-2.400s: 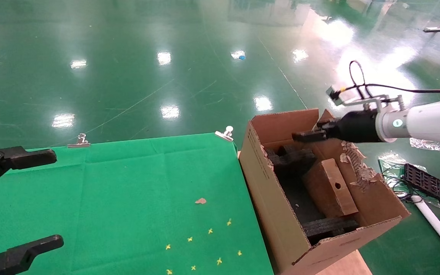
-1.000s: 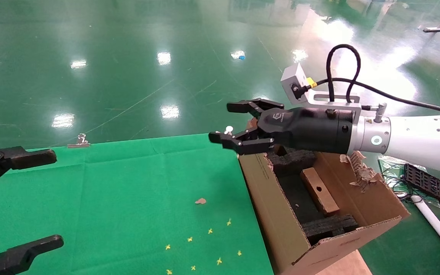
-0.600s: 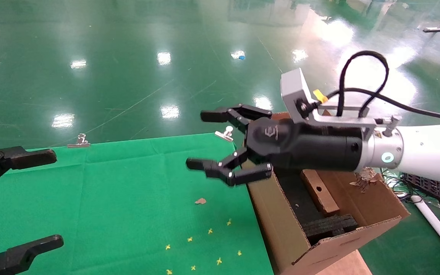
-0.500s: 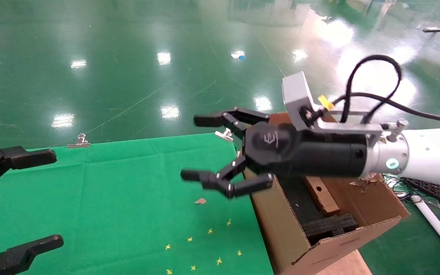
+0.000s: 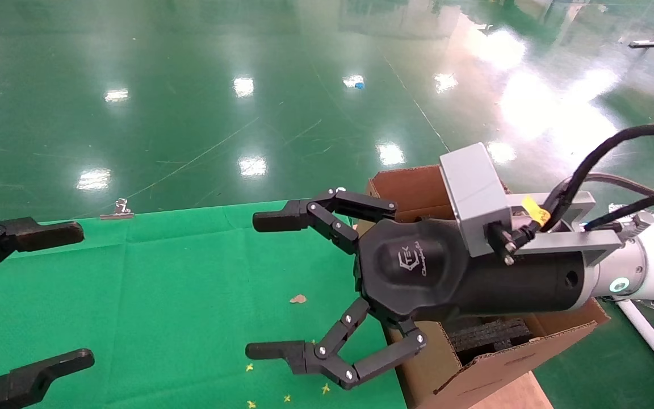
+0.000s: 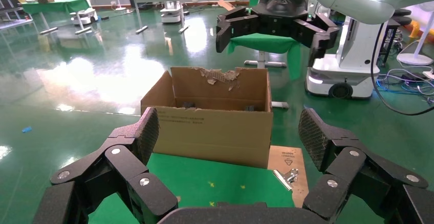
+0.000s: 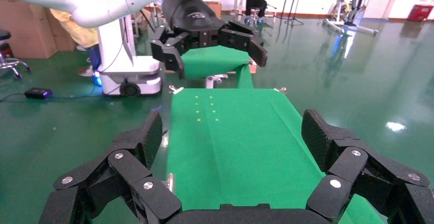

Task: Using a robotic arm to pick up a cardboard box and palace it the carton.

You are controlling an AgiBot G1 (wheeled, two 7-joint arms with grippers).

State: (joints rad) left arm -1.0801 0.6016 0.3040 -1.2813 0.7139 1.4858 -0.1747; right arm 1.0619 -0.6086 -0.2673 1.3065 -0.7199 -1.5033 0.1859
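The white tubular robotic arm with its black two-finger right gripper (image 5: pixel 273 287) is shown above the green cloth-covered table (image 5: pixel 191 267), at about nine o'clock from the large brown corrugated carton (image 5: pixel 418 341); its jaws are spread wide apart and nothing is held between them. The all-black left gripper (image 5: pixel 32 295) is parked at the table's nine o'clock edge, its jaws likewise apart and empty. No small flat cardboard box is seen on the cloth, where only a cardboard scrap (image 5: pixel 298 299) and yellow cross marks (image 5: pixel 304 386) lie; the carton's interior is mostly hidden behind the gripper body, so the box's position cannot be told, although black foam inserts (image 5: pixel 489 335) are visible at the carton's six o'clock end. The step in hand is judged to be a retreat from the carton. It is best done with the fingers kept clear of the carton's upright flaps and ragged edge, so that the carton is not dragged.
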